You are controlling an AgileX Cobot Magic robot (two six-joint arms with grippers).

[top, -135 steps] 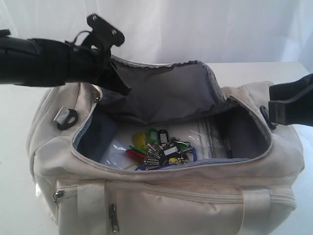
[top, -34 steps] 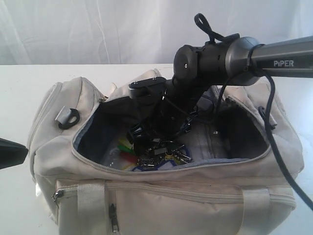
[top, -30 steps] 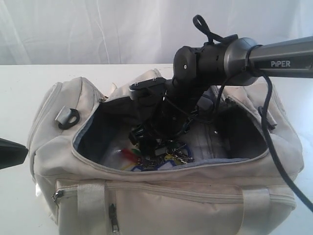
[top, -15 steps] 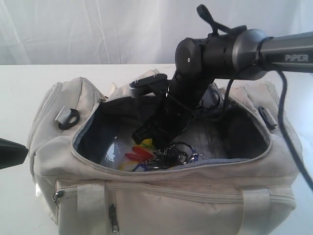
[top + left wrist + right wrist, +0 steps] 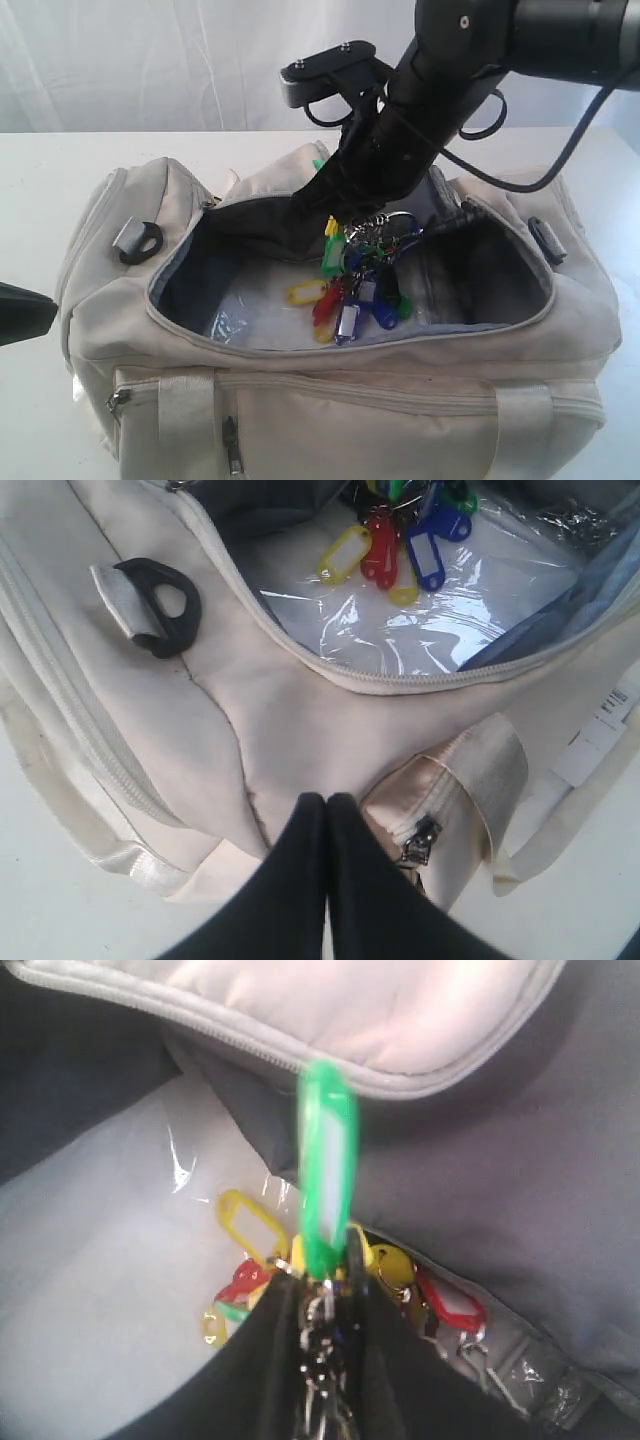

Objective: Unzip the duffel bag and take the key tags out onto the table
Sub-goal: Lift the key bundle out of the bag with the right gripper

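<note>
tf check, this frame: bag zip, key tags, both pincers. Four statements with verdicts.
1. The duffel bag is unzipped at its main opening. True.
2. The right pincer is shut on the key tags. True.
3. The key tags lie on the table. False: they hang from the right pincer above the bag's open mouth.
4. The left pincer grips a tag. False: it is shut on nothing, outside the bag's opening.

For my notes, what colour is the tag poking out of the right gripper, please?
Green tag; clearest in right wrist view.
</note>
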